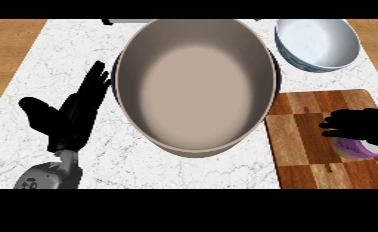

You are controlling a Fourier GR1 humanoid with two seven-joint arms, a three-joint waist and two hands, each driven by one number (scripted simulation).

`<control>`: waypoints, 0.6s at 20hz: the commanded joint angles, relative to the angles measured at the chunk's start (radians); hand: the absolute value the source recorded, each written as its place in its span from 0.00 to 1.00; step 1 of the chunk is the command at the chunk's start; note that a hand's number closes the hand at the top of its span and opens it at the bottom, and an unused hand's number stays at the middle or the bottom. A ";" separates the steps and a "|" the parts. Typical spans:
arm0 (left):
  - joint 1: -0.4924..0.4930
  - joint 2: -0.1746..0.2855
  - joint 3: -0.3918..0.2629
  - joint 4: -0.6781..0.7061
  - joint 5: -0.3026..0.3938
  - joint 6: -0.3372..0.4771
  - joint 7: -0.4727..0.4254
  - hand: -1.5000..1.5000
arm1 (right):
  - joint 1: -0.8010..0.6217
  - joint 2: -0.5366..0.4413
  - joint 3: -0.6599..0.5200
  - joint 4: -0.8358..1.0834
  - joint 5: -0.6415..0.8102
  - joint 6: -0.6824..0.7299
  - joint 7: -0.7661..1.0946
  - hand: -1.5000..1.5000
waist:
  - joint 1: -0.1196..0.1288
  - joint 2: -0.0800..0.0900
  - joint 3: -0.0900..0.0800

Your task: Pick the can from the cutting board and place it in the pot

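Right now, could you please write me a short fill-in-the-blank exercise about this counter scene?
The right hand curls over the can, which sits on the ____.
The white bowl lies at the ____ side of the pot.
The left hand rests open, holding ____.
Missing words: cutting board; right; nothing.
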 commanded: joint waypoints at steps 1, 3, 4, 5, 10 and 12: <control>0.015 0.002 0.005 -0.004 -0.017 0.001 0.001 0.50 | 0.008 -0.028 -0.008 -0.013 -0.042 0.038 -0.183 1.00 | -0.002 -0.001 0.000; -0.022 -0.028 -0.017 -0.015 -0.040 0.035 0.041 0.50 | -0.013 0.026 -0.016 -0.022 -0.064 0.036 -0.159 1.00 | -0.001 0.000 0.001; -0.007 0.004 0.018 -0.040 -0.003 -0.006 0.044 0.50 | 0.027 0.022 -0.020 0.017 -0.049 -0.044 -0.192 1.00 | 0.000 0.000 0.001; -0.050 -0.019 0.011 0.004 -0.020 0.018 0.058 0.50 | 0.035 0.043 -0.013 0.024 -0.038 -0.073 -0.186 1.00 | -0.004 0.001 0.001; -0.024 -0.026 0.022 0.036 -0.021 -0.023 0.008 0.50 | -0.002 0.031 -0.033 -0.026 -0.053 0.015 -0.175 1.00 | -0.004 0.000 0.000; 0.017 -0.046 -0.019 -0.046 -0.057 0.014 0.038 0.50 | 0.026 -0.003 -0.060 -0.019 -0.089 -0.007 -0.221 1.00 | -0.003 -0.002 0.000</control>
